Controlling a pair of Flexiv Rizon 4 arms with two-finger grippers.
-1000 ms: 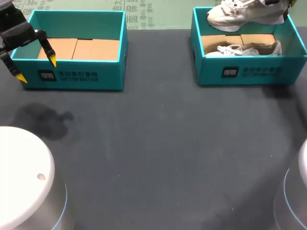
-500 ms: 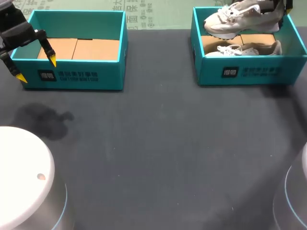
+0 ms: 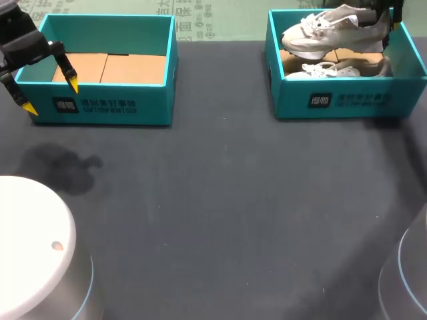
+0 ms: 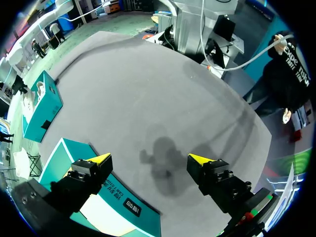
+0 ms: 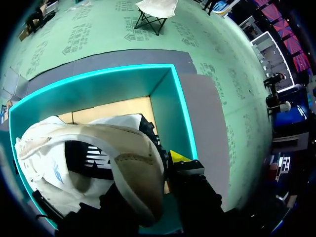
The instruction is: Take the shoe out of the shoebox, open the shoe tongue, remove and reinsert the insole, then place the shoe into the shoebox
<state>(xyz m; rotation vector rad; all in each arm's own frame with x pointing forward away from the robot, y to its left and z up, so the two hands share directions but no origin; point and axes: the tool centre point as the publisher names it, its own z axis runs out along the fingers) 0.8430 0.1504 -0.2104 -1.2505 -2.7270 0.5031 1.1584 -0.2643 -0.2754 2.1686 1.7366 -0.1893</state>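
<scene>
On table [image 3: 213,200] | shoeboxes [image 3: 100,105] [image 3: 347,100]: 2 | shoes [image 3: 333,30] [image 3: 340,69]: 2 | right pincer [image 5: 165,160] grips one shoe

white shoe [image 3: 333,28] hangs just above the right shoebox [image 3: 353,100]

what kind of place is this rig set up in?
Likely a robot lab test bench: dark-matted table, left shoebox empty by my open left gripper, white shoe held over the right shoebox.
</scene>
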